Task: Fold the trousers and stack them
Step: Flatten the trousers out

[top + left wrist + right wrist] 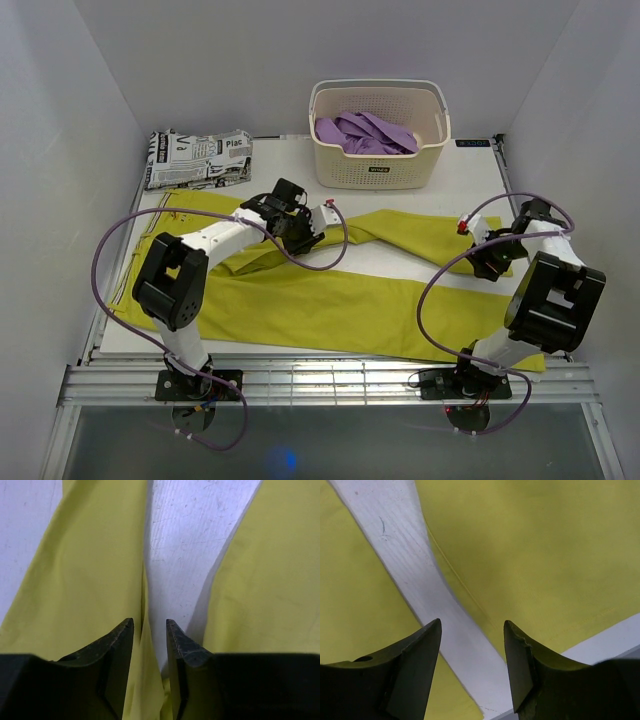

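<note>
Yellow trousers point(330, 300) lie spread on the white table point(400, 262), waist at the left and both legs running to the right. My left gripper point(305, 232) is on the far leg near the crotch. In the left wrist view point(150, 622) its jaws stand narrowly apart, closing on a raised fold of the trousers point(95, 570). My right gripper point(487, 255) is at the far leg's hem. In the right wrist view point(472, 622) it is open and empty over the bare strip of table point(420, 580) between the two legs of the trousers point(535, 555).
A cream laundry basket point(375, 170) with purple clothes point(365, 132) stands at the back centre. A black-and-white printed package point(197, 158) lies at the back left. White walls close in on both sides, and purple cables loop from both arms.
</note>
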You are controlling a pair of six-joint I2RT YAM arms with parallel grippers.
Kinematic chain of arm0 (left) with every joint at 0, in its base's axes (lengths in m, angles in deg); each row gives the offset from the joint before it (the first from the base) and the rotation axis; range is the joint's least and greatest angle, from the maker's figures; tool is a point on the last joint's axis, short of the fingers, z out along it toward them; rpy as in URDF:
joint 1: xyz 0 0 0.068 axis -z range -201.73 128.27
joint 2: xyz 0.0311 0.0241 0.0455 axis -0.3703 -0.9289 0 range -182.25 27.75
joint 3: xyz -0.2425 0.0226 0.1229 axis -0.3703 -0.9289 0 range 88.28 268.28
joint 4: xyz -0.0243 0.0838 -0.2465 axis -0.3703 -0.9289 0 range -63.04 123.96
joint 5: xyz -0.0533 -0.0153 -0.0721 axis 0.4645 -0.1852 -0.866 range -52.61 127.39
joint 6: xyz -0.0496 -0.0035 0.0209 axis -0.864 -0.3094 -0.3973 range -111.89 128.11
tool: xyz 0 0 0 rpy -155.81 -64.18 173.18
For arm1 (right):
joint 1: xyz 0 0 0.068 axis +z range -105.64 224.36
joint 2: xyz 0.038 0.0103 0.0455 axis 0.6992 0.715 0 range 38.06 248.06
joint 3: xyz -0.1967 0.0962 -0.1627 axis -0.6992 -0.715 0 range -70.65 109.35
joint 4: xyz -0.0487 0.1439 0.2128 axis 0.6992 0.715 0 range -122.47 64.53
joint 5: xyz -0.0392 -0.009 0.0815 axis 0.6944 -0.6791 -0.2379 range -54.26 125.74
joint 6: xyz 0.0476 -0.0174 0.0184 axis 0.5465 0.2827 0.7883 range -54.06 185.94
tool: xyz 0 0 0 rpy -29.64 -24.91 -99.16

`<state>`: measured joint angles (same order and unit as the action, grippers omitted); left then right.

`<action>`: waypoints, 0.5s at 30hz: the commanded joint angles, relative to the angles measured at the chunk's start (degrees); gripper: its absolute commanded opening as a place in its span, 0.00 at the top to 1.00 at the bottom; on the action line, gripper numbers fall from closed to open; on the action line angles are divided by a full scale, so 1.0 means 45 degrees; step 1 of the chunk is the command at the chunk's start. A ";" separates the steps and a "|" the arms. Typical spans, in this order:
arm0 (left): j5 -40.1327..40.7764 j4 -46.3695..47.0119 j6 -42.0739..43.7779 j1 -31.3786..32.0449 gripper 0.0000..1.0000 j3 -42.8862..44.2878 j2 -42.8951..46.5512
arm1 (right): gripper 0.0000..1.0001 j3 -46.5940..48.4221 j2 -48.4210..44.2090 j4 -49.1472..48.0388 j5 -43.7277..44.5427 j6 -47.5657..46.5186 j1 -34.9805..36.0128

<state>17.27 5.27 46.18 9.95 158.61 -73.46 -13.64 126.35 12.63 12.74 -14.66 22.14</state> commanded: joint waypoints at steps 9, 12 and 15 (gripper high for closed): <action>0.1931 -0.0383 0.1346 0.0538 0.76 0.0018 0.0030 | 0.56 0.0063 0.1414 -0.2424 0.0815 0.0917 0.0445; 0.1777 -0.0617 0.1522 0.0538 0.76 -0.0119 0.0225 | 0.64 0.0494 0.1746 -0.2464 0.0815 0.1211 0.0445; 0.1523 -0.0695 0.1386 0.0577 0.73 -0.0101 0.0362 | 0.75 0.0689 0.1903 -0.2581 0.0874 0.1387 0.0426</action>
<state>24.77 3.55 51.73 12.25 158.43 -74.24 -13.29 134.65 3.04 16.37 -10.11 23.98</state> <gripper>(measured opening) 0.265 0.279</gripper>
